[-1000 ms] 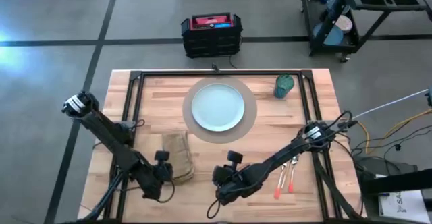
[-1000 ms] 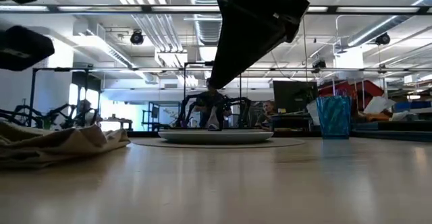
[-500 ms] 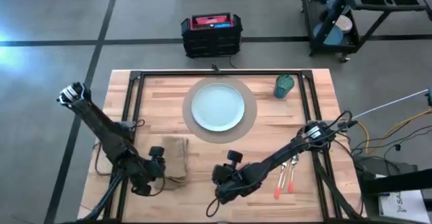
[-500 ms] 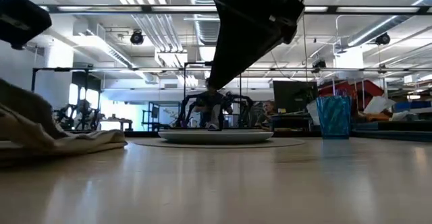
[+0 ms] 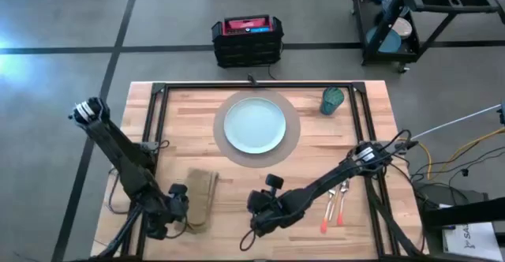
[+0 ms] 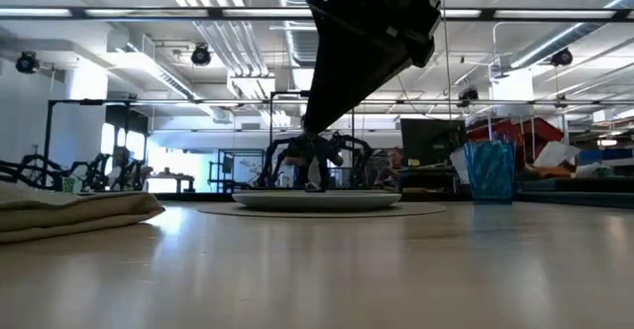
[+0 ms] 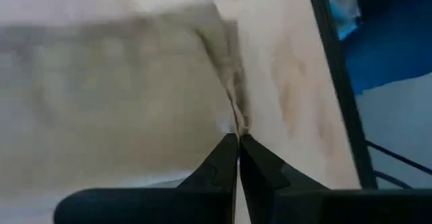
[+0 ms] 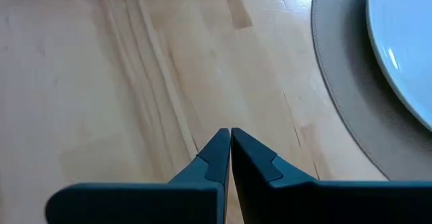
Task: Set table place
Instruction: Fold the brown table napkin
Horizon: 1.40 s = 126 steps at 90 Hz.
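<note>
The tan napkin point(image 5: 202, 200) lies folded and flat on the table point(image 5: 316, 151), near its front left, and also shows in the low view point(image 6: 69, 214). My left gripper point(image 5: 181, 212) is shut on the napkin's left edge. The pale blue plate point(image 5: 254, 125) sits on the round tan mat point(image 5: 293, 136) at the far middle. The teal cup point(image 5: 332, 100) stands to the mat's right. The orange-handled fork and knife point(image 5: 334, 207) lie at the near right. My right gripper point(image 5: 252, 218) is shut over bare wood, near the front middle. My left gripper pinches a raised fold at the napkin's edge point(image 7: 236, 119) between its two fingertips point(image 7: 226, 150). The fingers come low from the table's left side. The rest of the cloth lies flat on the wood and is slack.
The black frame rails point(image 5: 158, 128) run along the table's left, far and right sides. A black and red case point(image 5: 247, 39) and a black cart point(image 5: 418, 17) stand on the floor beyond the far edge. Bare wood lies between the napkin and the cutlery.
My left gripper has gone toward the table's near left, staying shut on the napkin. The cloth's held side rose off the table, then came down. The napkin now lies flatter, narrower and closer to the near edge.
</note>
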Each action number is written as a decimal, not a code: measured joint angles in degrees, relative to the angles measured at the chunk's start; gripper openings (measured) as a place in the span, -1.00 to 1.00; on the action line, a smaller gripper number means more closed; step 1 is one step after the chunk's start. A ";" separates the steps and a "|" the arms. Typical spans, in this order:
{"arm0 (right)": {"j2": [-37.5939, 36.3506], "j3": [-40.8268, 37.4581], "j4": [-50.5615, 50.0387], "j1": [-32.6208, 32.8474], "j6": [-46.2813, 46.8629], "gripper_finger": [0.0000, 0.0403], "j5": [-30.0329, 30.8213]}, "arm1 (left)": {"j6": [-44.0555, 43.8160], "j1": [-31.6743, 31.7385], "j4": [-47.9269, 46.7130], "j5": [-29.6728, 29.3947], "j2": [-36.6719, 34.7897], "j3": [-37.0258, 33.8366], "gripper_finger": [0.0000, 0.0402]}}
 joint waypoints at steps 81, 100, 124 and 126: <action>0.01 0.00 -10.29 0.57 6.13 -1.00 -3.51 | -21.79 7.94 -1.41 -20.75 -0.83 -2.99 -0.14; -0.02 0.00 -20.05 2.34 12.58 -1.00 -2.39 | -25.11 10.98 3.66 -19.60 2.06 -8.58 -0.35; -0.13 -1.31 -24.29 3.00 17.06 -1.00 -0.49 | -23.94 21.55 9.95 -22.24 2.33 -15.61 -0.56; -0.13 -1.73 -24.26 3.00 17.32 -1.00 -0.54 | -23.38 22.76 10.22 -22.89 2.14 -16.06 -0.58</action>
